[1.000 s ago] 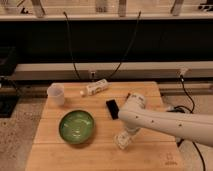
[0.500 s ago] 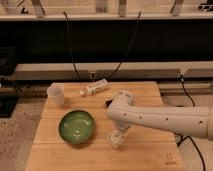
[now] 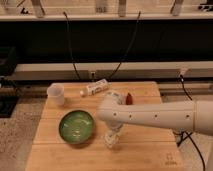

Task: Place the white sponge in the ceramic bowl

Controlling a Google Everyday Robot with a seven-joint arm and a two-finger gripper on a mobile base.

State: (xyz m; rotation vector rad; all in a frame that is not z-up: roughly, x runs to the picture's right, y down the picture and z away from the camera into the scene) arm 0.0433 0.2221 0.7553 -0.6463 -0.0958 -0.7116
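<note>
On the right of the wooden table (image 3: 150, 152), the white arm (image 3: 150, 116) reaches in from the right edge of the view and bends down at its elbow near the table's middle. Its gripper (image 3: 111, 138) points down at the board, low over the front half of the table, just right of the bowl (image 3: 76, 127). The claw is closed tight, and the small pale block at its tip reads as the sponge (image 3: 110, 145), pinched between the fingers. Whether the sponge touches the wood I cannot tell. It is beside the bowl, not in it and not over it.

The green bowl sits left of centre and nothing shows inside it. Behind it, near the back left corner, a translucent cup (image 3: 56, 94) stands upright. A white bottle (image 3: 95, 88) lies on its side at the back edge. A small dark red thing (image 3: 129, 98) shows behind the arm's elbow, partly hidden. Two black cables (image 3: 70, 45) hang down behind the table.
</note>
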